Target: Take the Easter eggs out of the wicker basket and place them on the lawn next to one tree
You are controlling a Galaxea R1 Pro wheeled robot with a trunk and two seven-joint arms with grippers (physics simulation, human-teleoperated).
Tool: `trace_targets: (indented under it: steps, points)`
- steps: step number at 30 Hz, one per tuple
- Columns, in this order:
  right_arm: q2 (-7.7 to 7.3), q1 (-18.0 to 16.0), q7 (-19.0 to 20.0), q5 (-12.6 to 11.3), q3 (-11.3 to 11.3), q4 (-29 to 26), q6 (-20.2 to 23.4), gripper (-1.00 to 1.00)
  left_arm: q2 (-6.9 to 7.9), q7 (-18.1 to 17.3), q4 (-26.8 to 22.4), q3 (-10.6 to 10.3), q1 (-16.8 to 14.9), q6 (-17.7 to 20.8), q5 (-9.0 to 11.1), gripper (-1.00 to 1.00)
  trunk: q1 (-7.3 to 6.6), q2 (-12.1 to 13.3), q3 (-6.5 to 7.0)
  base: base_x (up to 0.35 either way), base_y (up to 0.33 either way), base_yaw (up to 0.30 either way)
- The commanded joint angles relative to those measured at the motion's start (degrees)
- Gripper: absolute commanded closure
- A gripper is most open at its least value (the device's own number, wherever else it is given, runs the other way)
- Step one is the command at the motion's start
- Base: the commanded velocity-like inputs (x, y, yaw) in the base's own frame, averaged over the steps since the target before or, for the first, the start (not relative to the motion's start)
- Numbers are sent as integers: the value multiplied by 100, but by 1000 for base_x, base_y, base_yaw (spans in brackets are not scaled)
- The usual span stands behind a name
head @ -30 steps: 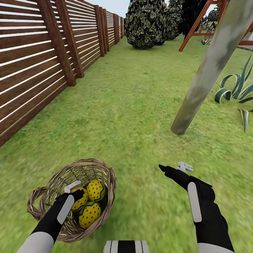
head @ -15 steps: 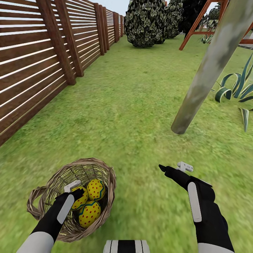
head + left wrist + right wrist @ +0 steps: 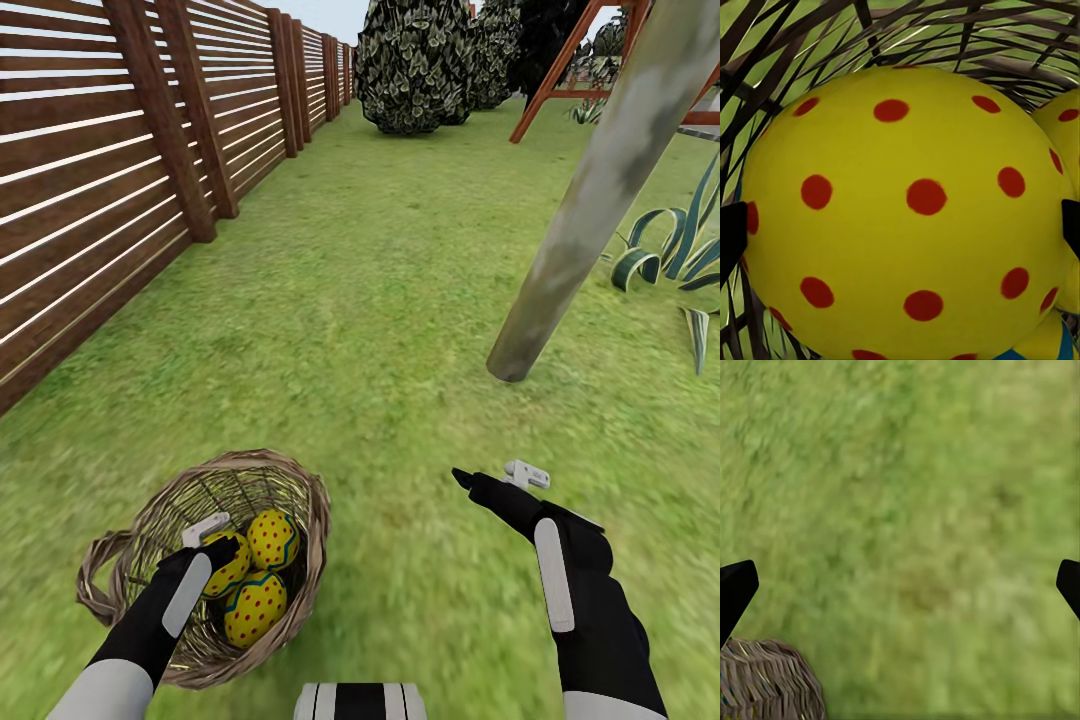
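1. From your head camera, the wicker basket (image 3: 215,560) sits on the lawn (image 3: 380,300) at near left: a round bowl of loosely woven tan strands with a looped handle on its left side and grass showing through the gaps.
2. Three Easter eggs (image 3: 255,608) lie inside it, smooth and glossy yellow with red dots and a teal zigzag band. One is nearest you, one (image 3: 273,540) is farther right, and the third is partly hidden by your arm.
3. Your left pincer (image 3: 215,543) reaches into the basket, its black and white fingers either side of that hidden egg.
4. Your right pincer (image 3: 495,476) hangs over bare grass at near right, well apart from the basket, with its fingers spread.
5. The tree (image 3: 600,190) shows as a slim, pale grey-green mottled trunk meeting the grass at far right. A striped spiky plant (image 3: 680,260) grows just right of it, and a slatted brown wooden fence (image 3: 110,170) runs along the left.
6. In your left wrist camera, a dotted egg (image 3: 907,217) bulges between the two black fingertips (image 3: 731,232), which sit at its sides. Whether they are pressing it, you cannot tell. Dark wicker crosses behind it.
7. In your right wrist camera, blurred grass lies between the wide-set fingertips (image 3: 735,592), with the basket's woven rim (image 3: 765,679) at one corner.
8. Compared with half a second ago, nothing has visibly moved: both arms, the eggs and the basket sit as they did.
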Motion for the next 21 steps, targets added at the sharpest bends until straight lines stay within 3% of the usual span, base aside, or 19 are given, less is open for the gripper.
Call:
trace_targets:
  steps: [1,15,21]
  points:
    - [6,-4,36,8,-17,-5,30,-100,0,25,40,-9,2,1,138,100,0,-1,-5,0,0,0]
    - [8,-5,36,7,-17,-5,30,-100,0,25,48,-9,2,1,144,100,0,-1,-5,0,0,0]
    - [9,-4,36,7,-17,-5,30,-100,0,25,50,-9,2,1,143,100,-7,3,62,0,0,0]
